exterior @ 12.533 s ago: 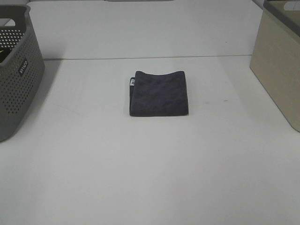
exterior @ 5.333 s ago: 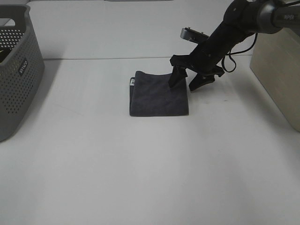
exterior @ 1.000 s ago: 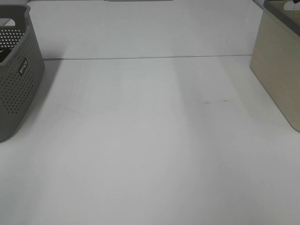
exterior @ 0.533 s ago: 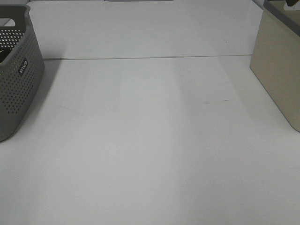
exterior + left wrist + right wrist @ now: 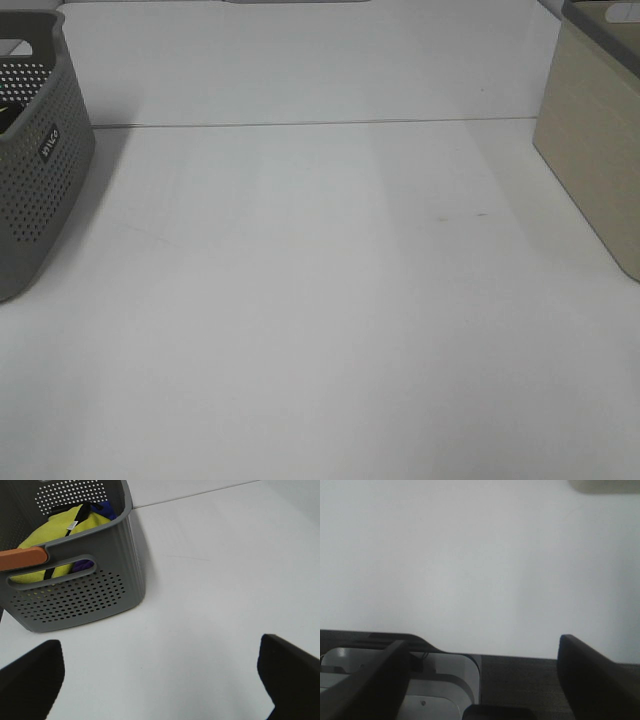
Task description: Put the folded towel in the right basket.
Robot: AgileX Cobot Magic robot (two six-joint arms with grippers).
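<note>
The folded towel is out of view in every frame. The right basket (image 5: 598, 130), beige with a grey rim, stands at the table's right edge; a corner of it shows in the right wrist view (image 5: 605, 486). Neither arm shows in the high view. My left gripper (image 5: 160, 675) is open and empty, its dark fingers (image 5: 30, 675) wide apart above bare table beside the grey basket. My right gripper (image 5: 482, 675) is open and empty, its fingers (image 5: 592, 680) wide apart near the table's front edge.
A grey perforated basket (image 5: 35, 150) stands at the left edge. In the left wrist view it (image 5: 75, 600) holds yellow cloth (image 5: 65, 527) and something purple. The white table (image 5: 320, 280) lies between the baskets. The robot's base (image 5: 435, 695) shows below the table edge.
The dark towel that lay mid-table, and the right arm that was over it, have left the high view. Nothing has moved in the last second.
</note>
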